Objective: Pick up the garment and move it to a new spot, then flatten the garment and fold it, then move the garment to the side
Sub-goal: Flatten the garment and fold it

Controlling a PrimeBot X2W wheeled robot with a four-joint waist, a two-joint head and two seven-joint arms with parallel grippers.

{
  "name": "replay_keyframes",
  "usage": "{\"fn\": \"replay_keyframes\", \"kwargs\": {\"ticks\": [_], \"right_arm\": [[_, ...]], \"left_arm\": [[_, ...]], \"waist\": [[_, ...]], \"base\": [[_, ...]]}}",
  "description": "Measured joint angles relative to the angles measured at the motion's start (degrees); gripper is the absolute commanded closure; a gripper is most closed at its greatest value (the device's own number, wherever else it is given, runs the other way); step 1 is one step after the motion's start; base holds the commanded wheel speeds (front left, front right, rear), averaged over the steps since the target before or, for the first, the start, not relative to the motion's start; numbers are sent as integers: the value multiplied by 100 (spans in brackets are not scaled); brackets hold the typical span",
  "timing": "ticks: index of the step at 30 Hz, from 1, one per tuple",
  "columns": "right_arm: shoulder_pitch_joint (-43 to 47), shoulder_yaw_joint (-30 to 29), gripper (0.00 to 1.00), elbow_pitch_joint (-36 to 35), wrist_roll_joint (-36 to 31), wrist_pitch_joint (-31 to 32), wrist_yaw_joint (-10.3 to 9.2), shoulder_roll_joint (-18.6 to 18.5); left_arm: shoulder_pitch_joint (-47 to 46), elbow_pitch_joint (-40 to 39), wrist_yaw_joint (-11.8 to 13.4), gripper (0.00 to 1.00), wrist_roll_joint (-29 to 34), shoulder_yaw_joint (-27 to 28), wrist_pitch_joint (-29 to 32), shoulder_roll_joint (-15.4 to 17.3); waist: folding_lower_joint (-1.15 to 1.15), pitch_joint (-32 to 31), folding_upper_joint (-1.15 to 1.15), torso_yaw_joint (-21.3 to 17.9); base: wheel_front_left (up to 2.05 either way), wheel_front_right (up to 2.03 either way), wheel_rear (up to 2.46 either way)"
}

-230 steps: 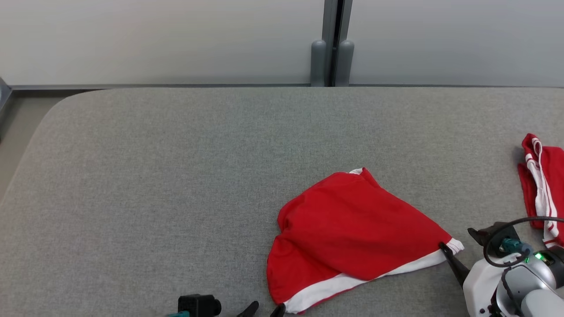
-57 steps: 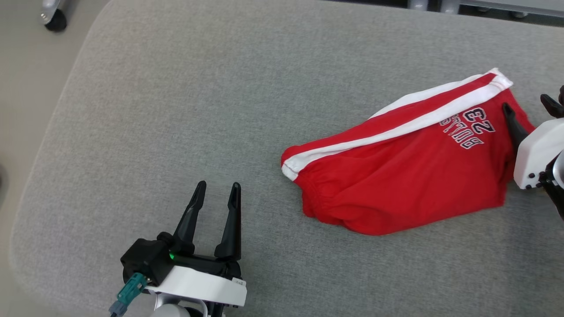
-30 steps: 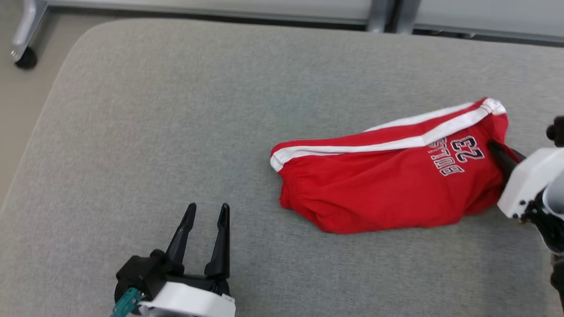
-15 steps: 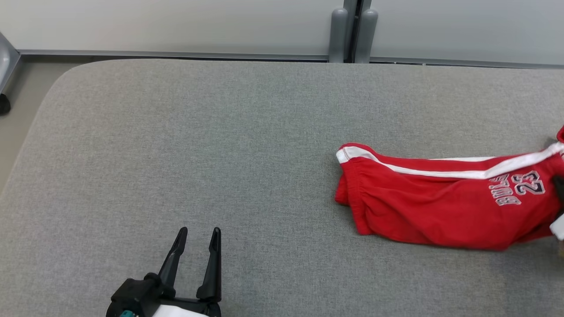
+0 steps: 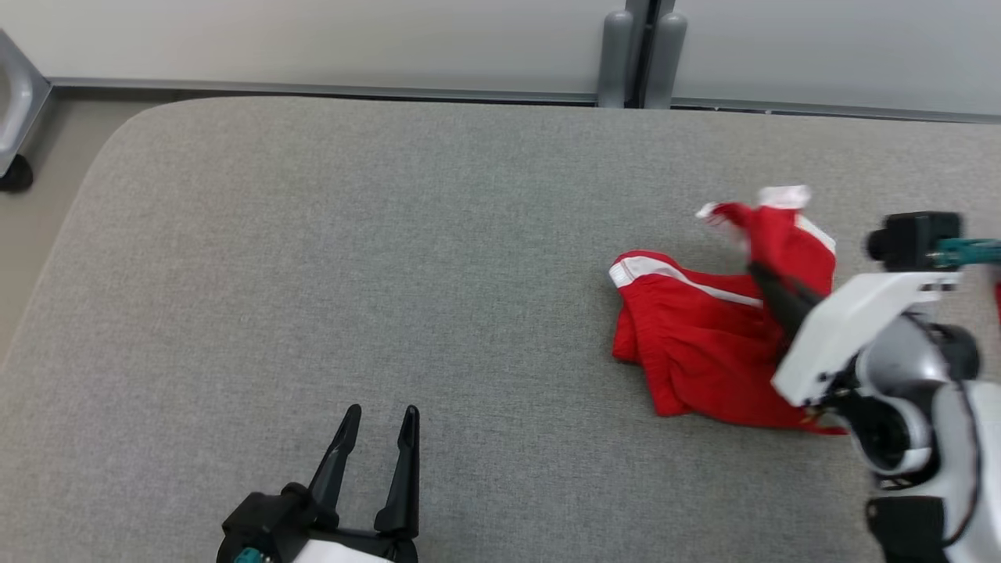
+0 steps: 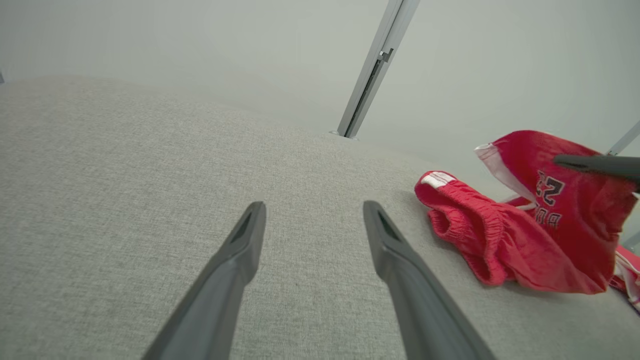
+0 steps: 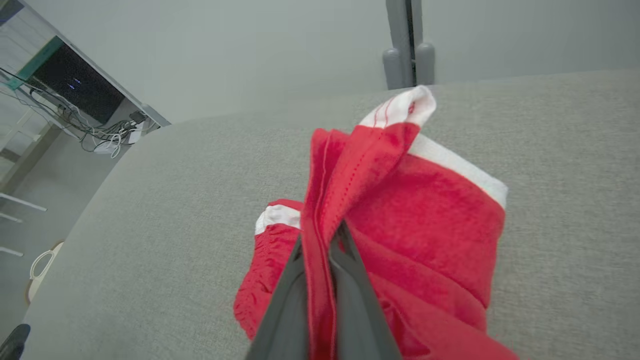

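The garment (image 5: 704,344) is a pair of red shorts with white stripes, bunched at the right of the grey padded table (image 5: 352,274). My right gripper (image 5: 757,270) is shut on a fold of its hem end, which is lifted and flopped over toward the waistband. In the right wrist view the cloth (image 7: 390,200) is pinched between the fingers of that gripper (image 7: 322,240). The left wrist view shows the garment (image 6: 505,235) to the right, its printed end raised. My left gripper (image 5: 379,414) stands open over bare table at the front, its fingers (image 6: 240,250) apart with nothing between them.
A grey post (image 5: 641,55) stands at a pale wall behind the table's far edge. The table's rounded left corner borders floor, where a caster wheel (image 5: 16,172) stands. In the right wrist view, cables and a dark screen (image 7: 75,80) lie far left.
My right gripper has lifted the printed end of the garment and carried it left toward the waistband, so the shorts now lie bunched instead of stretched out. The left gripper stays open.
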Motion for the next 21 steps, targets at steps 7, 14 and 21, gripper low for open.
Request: {"fn": "replay_keyframes", "kwargs": {"ticks": [7, 14, 21], "right_arm": [[-29, 758, 100, 776, -179, -550, -1, 198], [-254, 1299, 100, 1328, 420, -1166, -1, 211], [-532, 1809, 78, 1991, 759, -1635, -1, 207]], "left_arm": [[-300, 199, -68, 0, 19, -105, 0, 3], [-346, 311, -90, 0, 27, -69, 0, 2], [-321, 413, -115, 0, 12, -240, 0, 1]], "waist": [[0, 231, 0, 315], [0, 243, 0, 402], [0, 54, 0, 354]], "base": [[0, 0, 0], [0, 0, 0], [0, 0, 0]]}}
